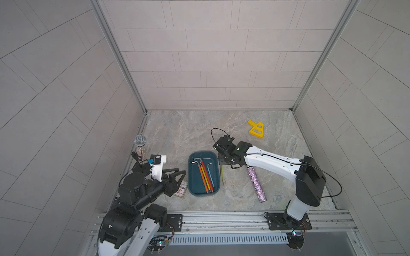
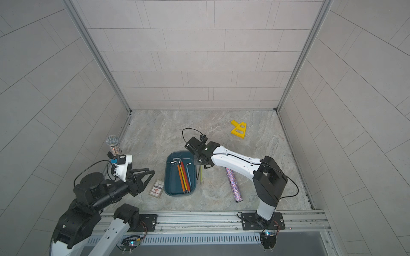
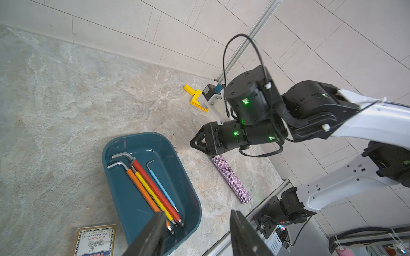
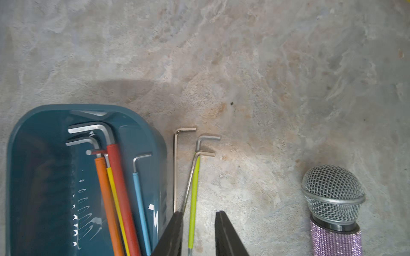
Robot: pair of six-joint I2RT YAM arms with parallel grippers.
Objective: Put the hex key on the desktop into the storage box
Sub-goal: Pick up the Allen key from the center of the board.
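— Where are the keys that are left?
— In a top view, just right of the storage box [image 1: 216, 164] at lower centre of the frame: the lime-sleeved hex key [image 1: 222, 175] and two bare ones. Sleeved keys in orange, yellow, red and blue already lie in the box.
— And the grippers?
— The right gripper [image 4: 198, 212] hangs over the loose keys, jaws apart, the lime sleeve running between them, nothing clamped. The left gripper [image 3: 197, 212] also has its jaws apart and empty.
— How would you take it?
— Low and square. These are thin L-shaped steel rods lying flat on a hard, marbled stone-look desktop, so I judge the fingertips must come right down to the surface before closing. The sleeve looks matte and grippier than bare steel, so pinch there. Mind the thin bare key [image 4: 208, 154]: it crosses the lime one near the bend and could be caught too. The longer bare key [image 4: 175, 172] lies along the box wall, apart from the other two.
— And the drop?
— The box is smooth moulded plastic, shallow, round-cornered; lay the key lengthwise beside the others
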